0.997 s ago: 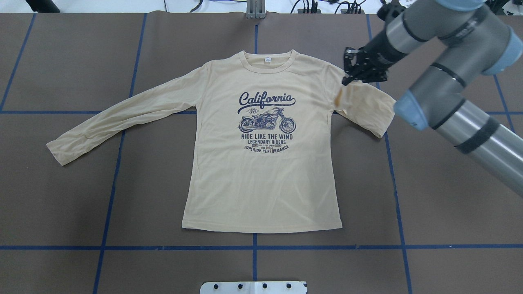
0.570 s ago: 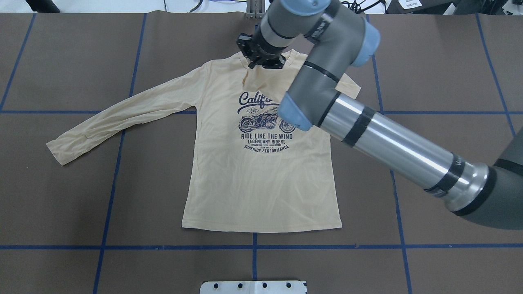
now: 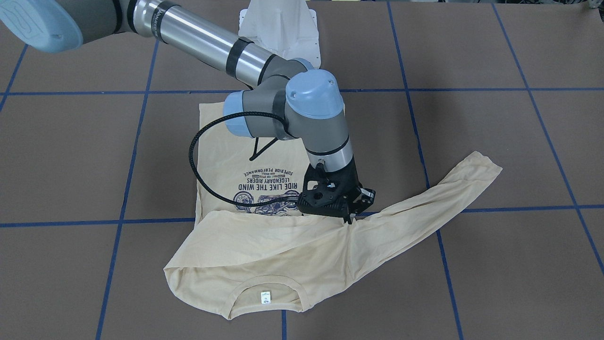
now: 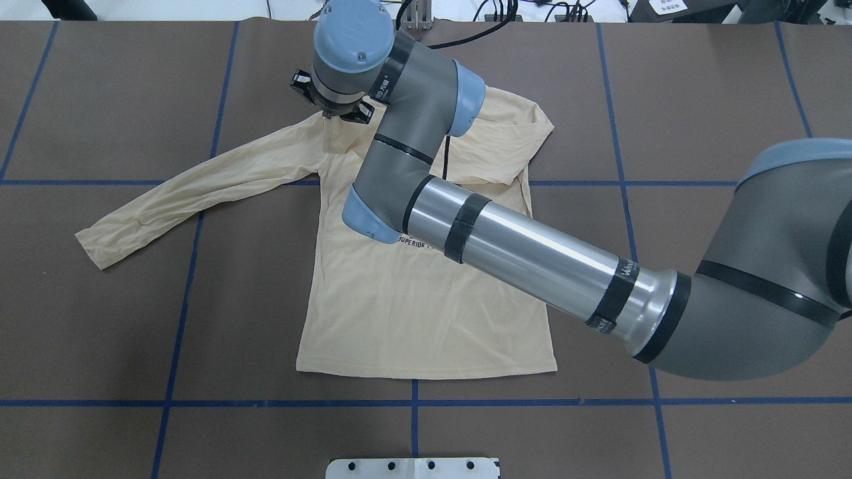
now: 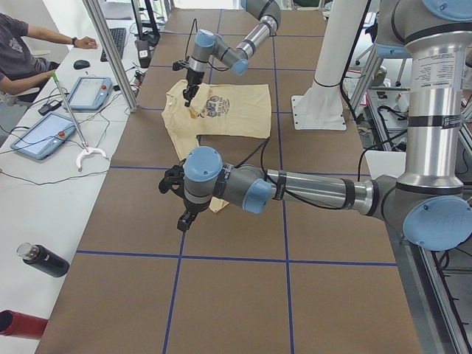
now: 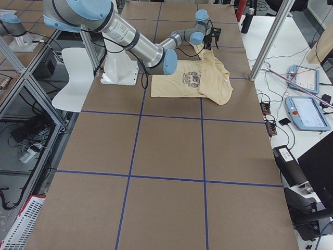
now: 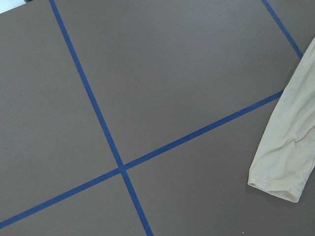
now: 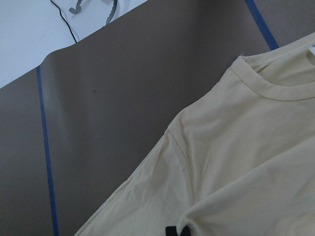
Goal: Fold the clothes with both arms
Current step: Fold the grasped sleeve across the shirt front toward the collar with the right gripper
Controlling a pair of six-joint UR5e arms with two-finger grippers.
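The cream-yellow shirt [image 4: 426,313] lies print-up on the brown table. Its left sleeve and shoulder are folded across the chest [image 3: 264,250], hiding part of the navy print [image 3: 266,189]. My right arm reaches across the shirt. My right gripper [image 4: 331,114] is at the shirt's right shoulder [image 3: 349,218], shut on a pinch of the folded sleeve fabric. The right sleeve [image 4: 186,193] stretches out flat; its cuff [image 7: 283,162] shows in the left wrist view. My left gripper [image 5: 184,221] hovers over that sleeve's end in the exterior left view only; it is open.
The white pedestal base [image 3: 278,28] stands behind the shirt's hem. Blue tape lines [image 4: 180,299] grid the table. A person [image 5: 29,51] sits at a side bench with tablets [image 5: 44,133] and a bottle [image 5: 44,259]. Metal posts [image 5: 110,51] stand along that edge.
My right gripper has swept leftward across the shirt from its left shoulder to its right shoulder. It dragged the left sleeve over the chest and the top of the print.
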